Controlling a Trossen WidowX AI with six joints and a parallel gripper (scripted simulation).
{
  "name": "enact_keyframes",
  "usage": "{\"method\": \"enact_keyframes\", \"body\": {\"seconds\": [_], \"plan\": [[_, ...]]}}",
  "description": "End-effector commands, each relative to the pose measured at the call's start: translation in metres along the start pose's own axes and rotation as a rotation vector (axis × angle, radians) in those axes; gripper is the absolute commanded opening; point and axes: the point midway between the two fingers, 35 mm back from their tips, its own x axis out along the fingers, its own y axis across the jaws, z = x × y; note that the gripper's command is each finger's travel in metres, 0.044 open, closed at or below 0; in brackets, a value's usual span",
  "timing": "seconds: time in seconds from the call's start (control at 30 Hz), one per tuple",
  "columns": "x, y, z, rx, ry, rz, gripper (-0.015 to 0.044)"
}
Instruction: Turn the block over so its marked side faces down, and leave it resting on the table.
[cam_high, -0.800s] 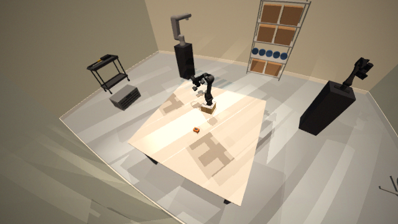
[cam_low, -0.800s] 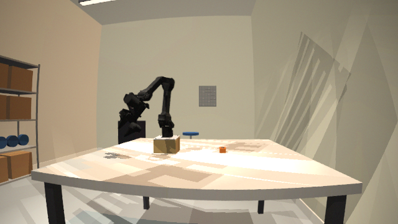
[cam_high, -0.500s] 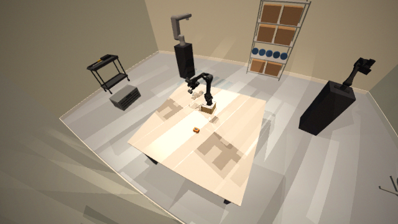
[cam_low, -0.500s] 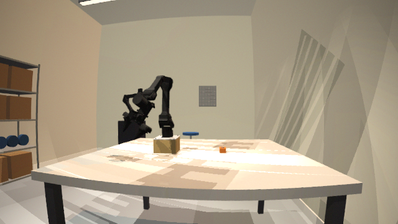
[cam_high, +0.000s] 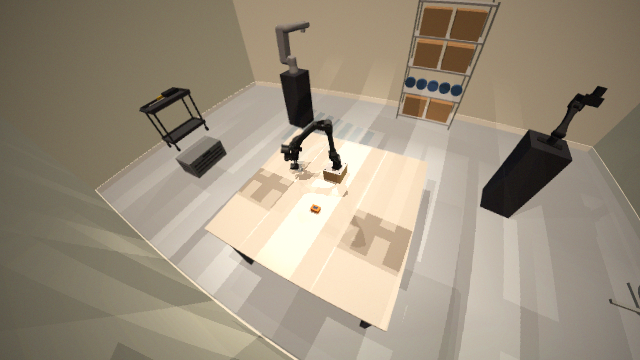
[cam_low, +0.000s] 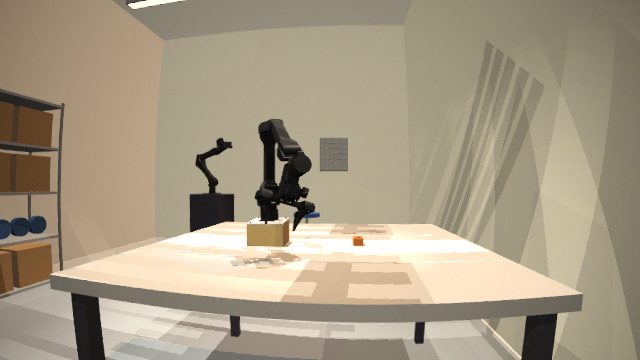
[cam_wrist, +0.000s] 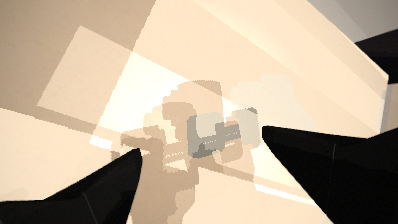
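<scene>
A small orange block (cam_high: 315, 209) (cam_low: 358, 241) rests on the table (cam_high: 350, 295) (cam_low: 320, 309), in front of the arm's base. A small blue-grey patch shows on its upper side in the top view, which looks like the mark. My gripper (cam_high: 295, 168) (cam_low: 295, 228) (cam_wrist: 203, 142) is open and empty. It points down above the back left part of the table in the top view, well apart from the block. The wrist view shows only table top and shadows between the fingers; the block is not in that view.
The arm stands on a box-shaped base (cam_high: 335, 174) (cam_low: 268, 234), beside the gripper and behind the block in the top view. The table's edge shows at the right of the wrist view. Shelving (cam_high: 442, 65), a cart and other arms on pedestals stand away from the table.
</scene>
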Motion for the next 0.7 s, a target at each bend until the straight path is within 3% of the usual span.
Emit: {"method": "enact_keyframes", "body": {"seconds": [0.0,0.27,0.53,0.67], "plan": [[-0.019,0.063,0.012,-0.192,-0.029,0.081,0.0440],[-0.062,0.195,-0.006,-0.536,-0.037,0.248,0.0440],[-0.110,0.310,-0.080,-0.886,-0.003,0.377,0.0440],[-0.128,0.346,-0.120,-1.002,0.028,0.405,0.0440]]}}
